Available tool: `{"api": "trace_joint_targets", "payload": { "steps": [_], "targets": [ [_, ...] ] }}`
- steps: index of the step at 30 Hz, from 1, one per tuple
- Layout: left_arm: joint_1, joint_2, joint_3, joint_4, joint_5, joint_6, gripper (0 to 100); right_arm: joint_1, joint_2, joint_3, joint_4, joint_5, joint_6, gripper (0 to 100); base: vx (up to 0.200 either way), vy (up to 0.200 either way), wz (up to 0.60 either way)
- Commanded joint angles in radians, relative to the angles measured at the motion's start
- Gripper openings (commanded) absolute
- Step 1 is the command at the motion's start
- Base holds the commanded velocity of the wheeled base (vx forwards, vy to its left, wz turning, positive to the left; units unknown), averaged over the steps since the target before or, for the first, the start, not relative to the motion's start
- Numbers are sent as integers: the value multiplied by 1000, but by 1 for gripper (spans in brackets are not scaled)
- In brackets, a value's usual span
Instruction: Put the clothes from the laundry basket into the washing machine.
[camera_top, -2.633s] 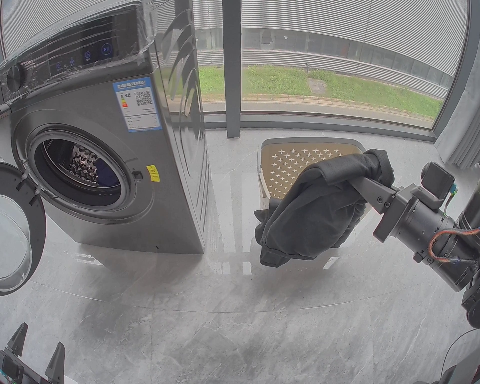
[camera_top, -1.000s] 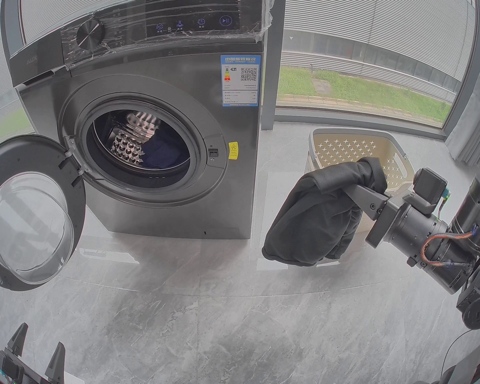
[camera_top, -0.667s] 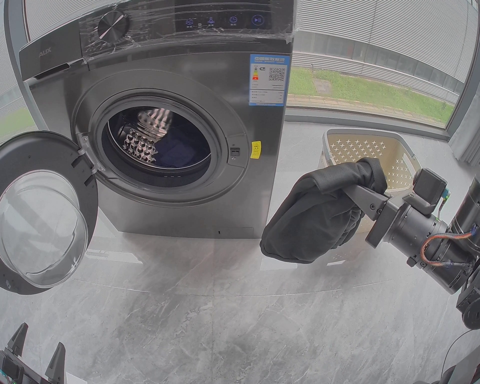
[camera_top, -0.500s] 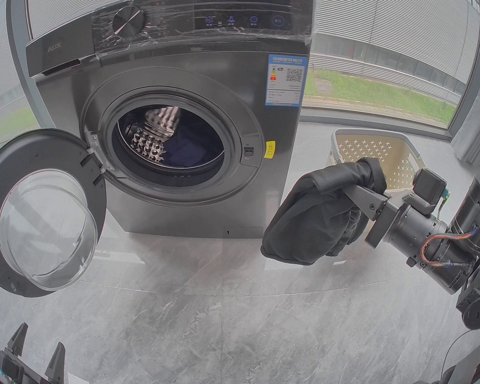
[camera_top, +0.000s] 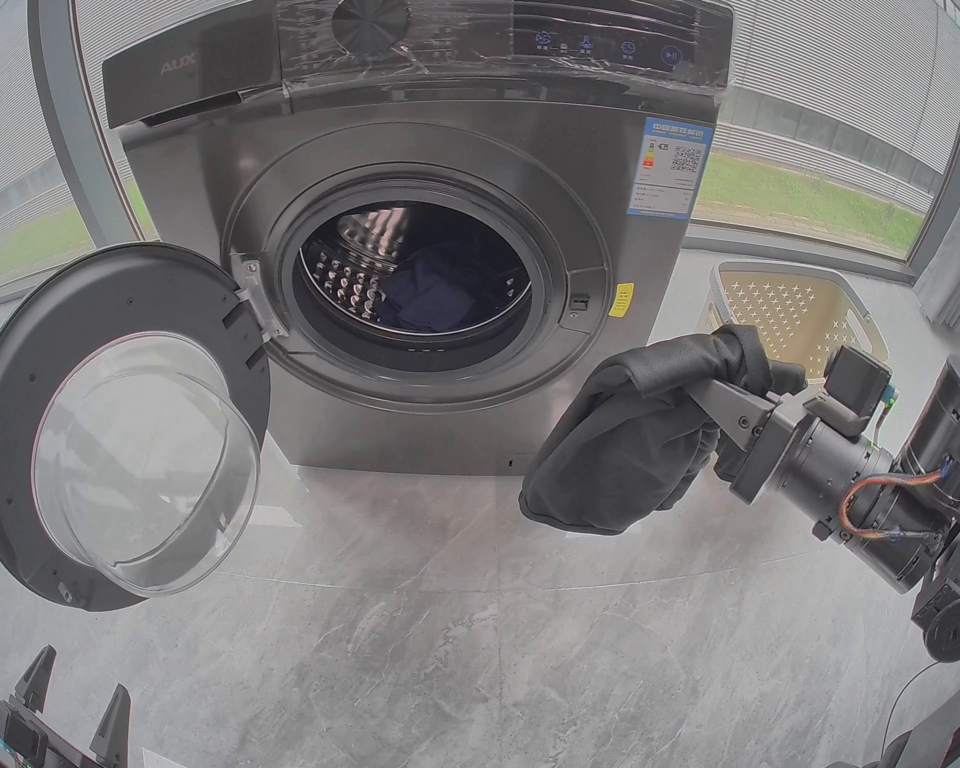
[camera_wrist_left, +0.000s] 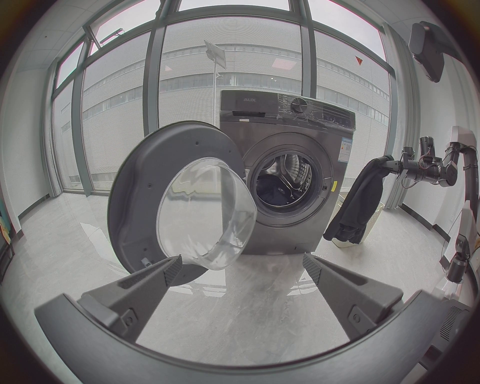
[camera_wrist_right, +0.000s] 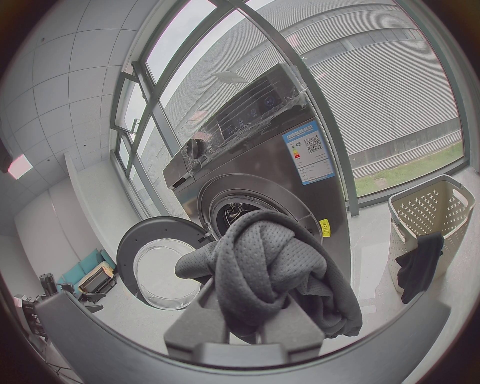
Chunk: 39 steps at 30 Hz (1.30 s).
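Observation:
My right gripper (camera_top: 722, 398) is shut on a dark grey garment (camera_top: 625, 450), which hangs in the air to the right of the washing machine (camera_top: 430, 130). In the right wrist view the garment (camera_wrist_right: 270, 260) is bunched between the fingers. The machine's round door (camera_top: 130, 430) stands swung open to the left. A dark blue cloth (camera_top: 435, 285) lies inside the drum. The cream laundry basket (camera_top: 790, 272) stands on the floor behind the held garment, and another dark cloth (camera_wrist_right: 420, 265) hangs over its rim. My left gripper (camera_top: 80, 680) is open and holds nothing, low at the front left.
Grey marble floor (camera_top: 450, 640) spreads in front of the machine. Tall windows (camera_top: 830, 90) run behind the machine and basket. The open door (camera_wrist_left: 150, 200) sticks out between my left gripper (camera_wrist_left: 242, 265) and the drum opening.
The whole picture has swung so the machine's front now sits in the middle: the camera moved. The right gripper keeps the same hold on the garment. The left gripper is unchanged.

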<state>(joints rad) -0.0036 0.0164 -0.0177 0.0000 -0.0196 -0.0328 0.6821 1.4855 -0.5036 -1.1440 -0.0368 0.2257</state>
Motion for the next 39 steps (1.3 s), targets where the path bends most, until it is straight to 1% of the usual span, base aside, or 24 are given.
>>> {"api": "trace_joint_targets", "payload": {
  "steps": [1, 5, 14, 24, 39],
  "targets": [
    [1, -15, 16, 0, 0, -1, 100, 0, -1, 0, 0, 0, 0, 0, 0, 0, 0],
    [1, -15, 16, 0, 0, -3, 100, 0, -1, 0, 0, 0, 0, 0, 0, 0, 0],
    [1, -15, 16, 0, 0, -4, 100, 0, -2, 0, 0, 0, 0, 0, 200, 0, 0],
    [1, -15, 16, 0, 0, -4, 100, 0, -1, 2, 0, 0, 0, 0, 0, 0, 0],
    [1, -15, 16, 0, 0, 5, 100, 2, -1, 7, 0, 2, -2, 0, 0, 0, 0]
  ]
}}
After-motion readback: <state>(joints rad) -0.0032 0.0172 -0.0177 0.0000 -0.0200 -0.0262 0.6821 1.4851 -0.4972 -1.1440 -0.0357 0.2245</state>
